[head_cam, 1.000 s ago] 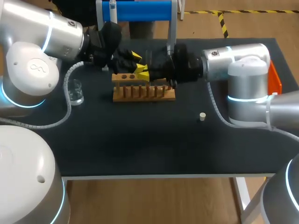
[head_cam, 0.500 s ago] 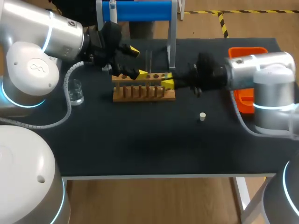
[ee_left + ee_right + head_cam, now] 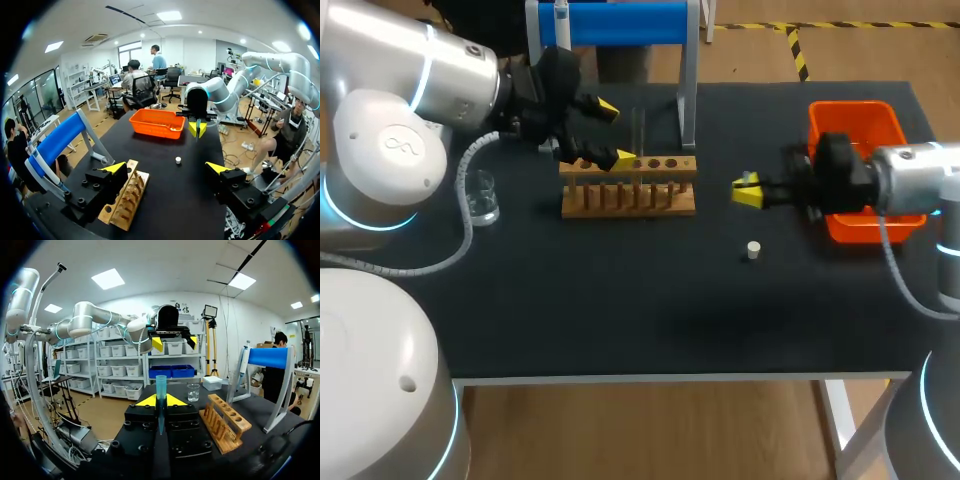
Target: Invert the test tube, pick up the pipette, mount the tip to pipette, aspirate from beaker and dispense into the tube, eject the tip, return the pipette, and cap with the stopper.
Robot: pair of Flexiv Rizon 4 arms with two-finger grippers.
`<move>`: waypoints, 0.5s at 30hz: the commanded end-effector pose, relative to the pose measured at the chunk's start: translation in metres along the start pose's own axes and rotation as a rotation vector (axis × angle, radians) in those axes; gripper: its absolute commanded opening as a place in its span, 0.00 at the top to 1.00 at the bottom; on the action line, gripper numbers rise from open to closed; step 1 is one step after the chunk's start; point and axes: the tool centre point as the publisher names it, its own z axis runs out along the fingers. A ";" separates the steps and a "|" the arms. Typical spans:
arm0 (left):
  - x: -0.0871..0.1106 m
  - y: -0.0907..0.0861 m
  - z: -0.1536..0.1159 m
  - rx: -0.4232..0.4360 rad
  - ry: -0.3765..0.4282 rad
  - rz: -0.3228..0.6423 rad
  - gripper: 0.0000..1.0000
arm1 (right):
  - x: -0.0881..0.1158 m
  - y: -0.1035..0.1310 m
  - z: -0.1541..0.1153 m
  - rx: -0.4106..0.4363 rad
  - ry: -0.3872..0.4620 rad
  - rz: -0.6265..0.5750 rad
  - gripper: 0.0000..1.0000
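- Head view: my left pincer (image 3: 613, 133), released, at the wooden rack's (image 3: 630, 190) end.
- My right pincer (image 3: 748, 190) between the rack and the orange bin (image 3: 850, 106); stopper (image 3: 753, 250) near it on the surface (image 3: 620, 300).
- Left wrist view: fingers spread wide, rack beside one finger.
- Right wrist view: right pincer clenched on the pipette tip (image 3: 160, 387).

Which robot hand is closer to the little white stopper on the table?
Right. The right end effector, shut on the pipette tip, is close beside the stopper. The left end effector is at the wooden rack's far end, the rack between them.
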 end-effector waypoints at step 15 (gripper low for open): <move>-0.001 -0.001 -0.001 -0.004 0.004 -0.001 0.00 | 0.010 -0.010 -0.025 0.006 -0.030 0.037 1.00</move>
